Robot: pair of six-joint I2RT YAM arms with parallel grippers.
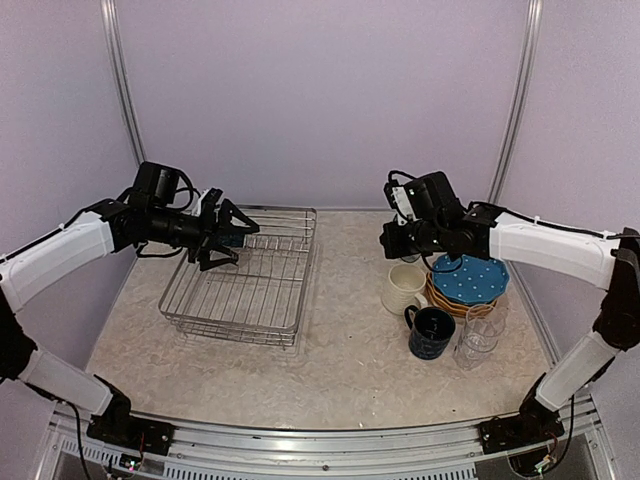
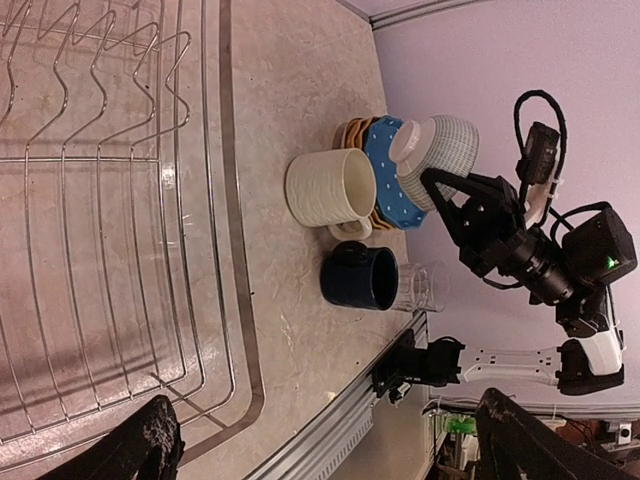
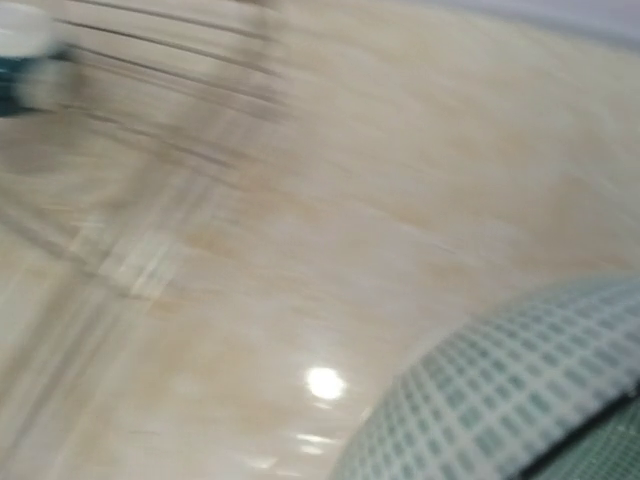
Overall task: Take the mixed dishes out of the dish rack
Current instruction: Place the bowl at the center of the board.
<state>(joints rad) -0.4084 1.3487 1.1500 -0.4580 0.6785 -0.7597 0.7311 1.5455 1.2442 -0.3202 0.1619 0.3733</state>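
Bowl (image 2: 447, 148) is the dish in hand. It's upright, foot down, in the air left of the plates (image 1: 470, 280), which have a blue dotted one on top, at the right side of the bench (image 1: 340, 370). The foot isn't touching the top plate. Right gripper (image 1: 398, 245) is at the bowl's rim. In the right wrist view the bowl's gridded wall reads sharp against a smeared bench, so I judge the jaws are clamped on it. The fingers themselves don't show there.

Left gripper (image 1: 228, 246) hovers over the dish rack (image 1: 250, 290), jaws wide apart, nothing between them. I see no dish in the rack from the left wrist view, but the right wrist view shows a teal and white one still there.

Cream mug (image 1: 402, 288) sits just beside the plates, navy mug (image 1: 432, 333) toward the near edge, glasses (image 1: 480, 338) just right of that mug.

Handling call: the bowl looks like glazed ceramic, so stiff, some weight, slick, and it chips on a hard knock. A rim pinch, one finger inside and one outside, is the sensible hold, since the wall looks too wide and round to span. The weight hangs off one side, so it may tilt in the grip. Glaze on glaze will skate, so I want the foot flat and centred on the top plate before opening. The cream mug is close, so I need to watch the fingers on release.
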